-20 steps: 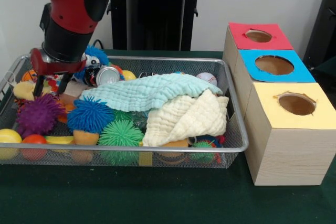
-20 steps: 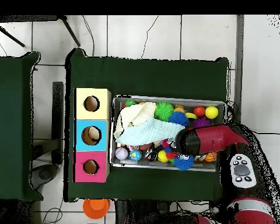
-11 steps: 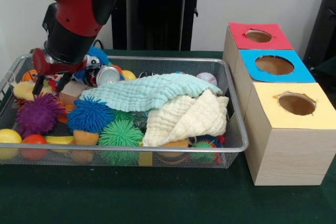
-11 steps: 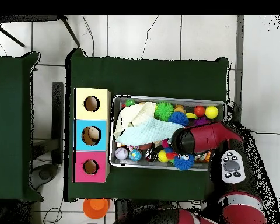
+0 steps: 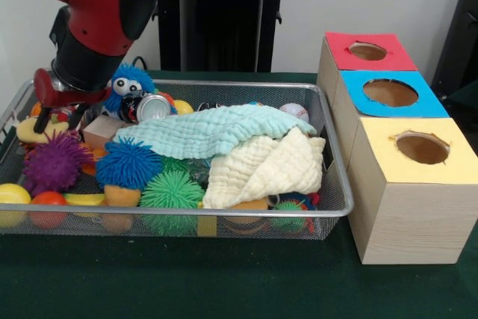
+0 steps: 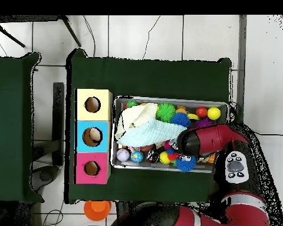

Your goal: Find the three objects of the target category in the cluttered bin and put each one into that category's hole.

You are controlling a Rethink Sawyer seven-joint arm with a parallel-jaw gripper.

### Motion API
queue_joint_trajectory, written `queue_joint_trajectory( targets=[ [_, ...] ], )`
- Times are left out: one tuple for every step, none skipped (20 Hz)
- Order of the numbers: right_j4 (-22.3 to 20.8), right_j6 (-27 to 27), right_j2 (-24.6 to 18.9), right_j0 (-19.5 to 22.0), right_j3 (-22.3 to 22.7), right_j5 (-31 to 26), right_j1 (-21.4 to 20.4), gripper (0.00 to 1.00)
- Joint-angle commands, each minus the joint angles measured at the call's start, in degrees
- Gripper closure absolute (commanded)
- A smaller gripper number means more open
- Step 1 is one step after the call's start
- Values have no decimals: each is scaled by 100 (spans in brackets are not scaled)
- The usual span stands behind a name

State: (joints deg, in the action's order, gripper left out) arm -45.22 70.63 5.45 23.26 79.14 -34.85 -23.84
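Observation:
My gripper (image 5: 58, 116) hangs open over the left end of the wire bin (image 5: 224, 213), its fingers apart and empty, just above a yellow toy (image 5: 30, 131) and left of a wooden block (image 5: 101, 131). Right behind it sit a blue fuzzy toy with eyes (image 5: 131, 81) and a metal can (image 5: 153, 107). Purple (image 5: 54, 162), blue (image 5: 127, 162) and green (image 5: 172, 190) spiky balls lie in front. In the overhead view the red arm (image 6: 206, 141) covers the gripper. Three boxes with holes stand beside the bin: red (image 5: 370, 51), blue (image 5: 390, 93), yellow (image 5: 422, 147).
A mint towel (image 5: 209, 128) and a cream towel (image 5: 269, 166) cover the bin's middle and right, hiding things below. A baseball (image 5: 293, 112) lies at the back right. A yellow ball (image 5: 11, 196) and a red ball (image 5: 48, 199) sit at the front left corner.
The gripper has shifted slightly left, away from the wooden block, with nothing in it. The objects in the bin have stayed put.

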Motion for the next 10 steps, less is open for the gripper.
queue_joint_trajectory(
  targets=[
    [-256,-213,-81,53,-141,-395,275,0],
    [-247,-221,-94,80,-135,-356,284,0],
    [-253,-180,-106,86,-184,-303,358,0],
    [-257,-167,-104,88,-199,-282,388,0],
    [-271,-152,-109,82,-256,-262,446,0],
    [-271,-169,-116,93,-253,-245,440,0],
    [-273,-191,-130,109,-246,-215,423,0],
    [-270,-195,-138,120,-228,-183,401,0],
    [-270,-193,-153,122,-225,-150,403,0],
    [-270,-190,-167,123,-223,-117,405,0]
  ],
)
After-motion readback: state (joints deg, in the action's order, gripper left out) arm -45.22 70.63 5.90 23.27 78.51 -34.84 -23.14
